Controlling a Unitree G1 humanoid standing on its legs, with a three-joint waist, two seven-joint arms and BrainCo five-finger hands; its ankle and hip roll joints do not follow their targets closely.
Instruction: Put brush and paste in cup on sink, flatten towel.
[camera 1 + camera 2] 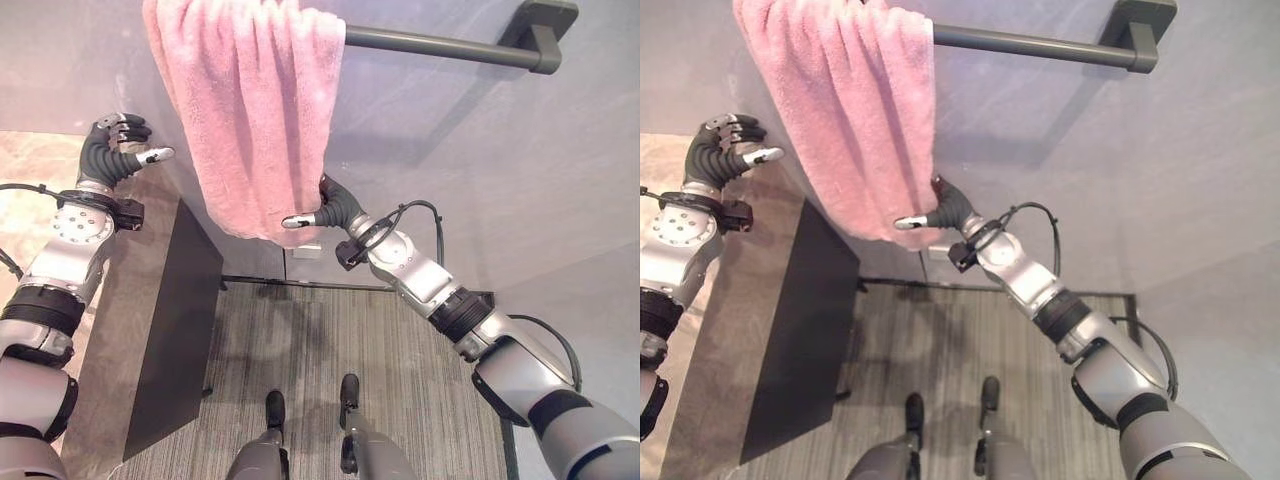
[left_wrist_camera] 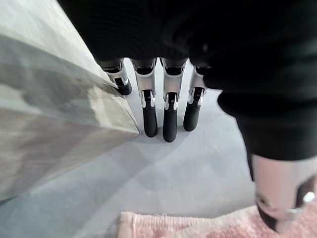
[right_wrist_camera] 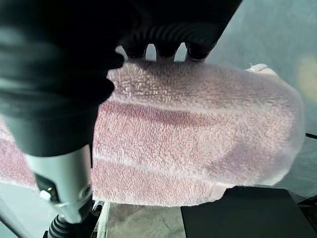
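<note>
the right hand (image 1: 335, 208) reaches up from the lower right to the bottom hem of the pink towel (image 1: 255, 110). its thumb lies straight along the front of the hem, and in the right wrist view its fingers (image 3: 167, 51) go behind the cloth, so it has the towel's lower edge between open thumb and fingers, not yet pinched. the towel hangs over the dark wall rail (image 1: 440, 45), bunched toward the rail's left end, with most of the bar to its right bare. no brush, paste or cup can be made out here, so this is judged to be the towel-flattening step.

the left hand (image 1: 120, 145) hangs near the wall to the left of the towel, above the counter's (image 1: 130, 290) far edge. it holds nothing. its fingers (image 2: 150, 116) look relaxed, loosely bent, with the thumb pointing toward the cloth.

the towel looks light, soft and limp. it will likely fold and slide on the smooth rail rather than hold a shape, so a hem or a corner is the best place to take it. a hard downward tug could pull it off the bar. the bare rail gives room to spread it rightward. the wall sits close behind, and the counter's dark front panel (image 1: 180, 330) crowds the left side.
</note>
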